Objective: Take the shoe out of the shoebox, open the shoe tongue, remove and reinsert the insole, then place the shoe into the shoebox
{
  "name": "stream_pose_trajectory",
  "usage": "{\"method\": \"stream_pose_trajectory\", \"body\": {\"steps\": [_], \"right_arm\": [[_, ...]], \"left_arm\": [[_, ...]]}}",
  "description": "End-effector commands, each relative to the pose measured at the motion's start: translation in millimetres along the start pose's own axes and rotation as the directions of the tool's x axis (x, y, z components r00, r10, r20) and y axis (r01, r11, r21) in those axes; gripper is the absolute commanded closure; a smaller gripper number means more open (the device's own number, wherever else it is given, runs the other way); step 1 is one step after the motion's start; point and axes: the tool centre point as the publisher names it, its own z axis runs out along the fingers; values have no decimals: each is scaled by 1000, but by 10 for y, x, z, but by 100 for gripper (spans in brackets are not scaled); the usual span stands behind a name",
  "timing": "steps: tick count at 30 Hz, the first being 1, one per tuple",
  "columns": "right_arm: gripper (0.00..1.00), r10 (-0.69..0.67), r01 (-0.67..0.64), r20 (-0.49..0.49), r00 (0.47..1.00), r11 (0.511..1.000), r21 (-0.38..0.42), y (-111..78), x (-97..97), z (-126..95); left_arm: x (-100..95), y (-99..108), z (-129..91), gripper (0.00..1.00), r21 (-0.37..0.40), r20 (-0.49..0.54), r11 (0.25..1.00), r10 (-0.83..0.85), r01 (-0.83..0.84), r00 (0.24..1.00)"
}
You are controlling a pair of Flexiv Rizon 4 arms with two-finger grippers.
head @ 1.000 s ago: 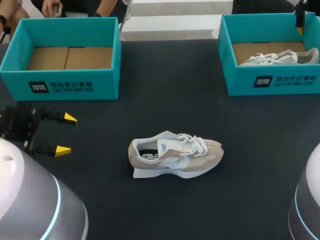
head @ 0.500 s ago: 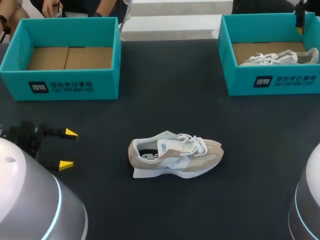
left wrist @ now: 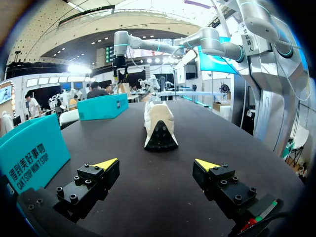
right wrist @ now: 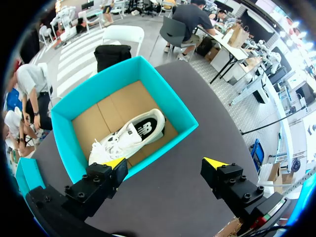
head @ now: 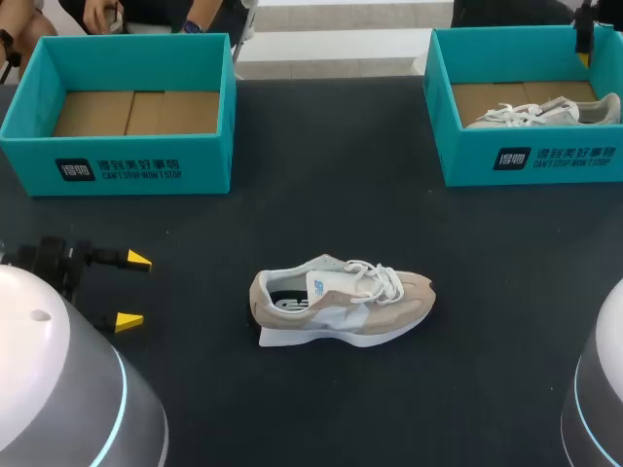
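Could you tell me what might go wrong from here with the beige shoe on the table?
1. The beige shoe stands free, heel toward the open left jaws; a one-sided touch could slide or tip it.
2. Its loose laces may snag on a jaw.
3. The right shoebox already holds a white shoe; the empty left shoebox looks the safer target.
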Motion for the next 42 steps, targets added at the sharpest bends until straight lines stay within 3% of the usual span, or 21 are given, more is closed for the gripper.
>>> {"method": "stream_pose_trajectory", "body": {"steps": [1, 11, 17, 19, 20, 27, 36, 42], "right_arm": [[0, 0, 0, -2, 1000, 1000, -1, -5, -8, -1], [0, 0, 0, -2, 1000, 1000, -1, -5, -8, -1], [0, 0, 0, -2, 1000, 1000, -1, -5, -8, -1], [0, 0, 0, -2, 1000, 1000, -1, -5, -8, -1], [0, 0, 0, -2, 1000, 1000, -1, -5, -8, -1], [0, 0, 0, -2, 1000, 1000, -1, -5, -8, -1], [0, 0, 0, -2, 1000, 1000, -1, -5, -8, -1], [0, 0, 0, -2, 1000, 1000, -1, -5, -8, -1]], "left_arm": [[4, -2, 7, 0, -3, 1, 1000, 1, -1, 1000], [4, -2, 7, 0, -3, 1, 1000, 1, -1, 1000], [38, 4, 459, 0, 15, -18, 1000, 16, -16, 1000], [41, -8, 508, 0, 17, -13, 1000, 18, -17, 1000], [49, -47, 674, 0, 25, -33, 1000, 19, -18, 999], [68, -164, 1160, 0, 37, -44, 999, 38, -37, 998], [112, -224, 1558, 0, 32, -20, 998, 54, -53, 998], [141, -223, 1690, 0, 33, -21, 998, 46, -45, 999]]}}
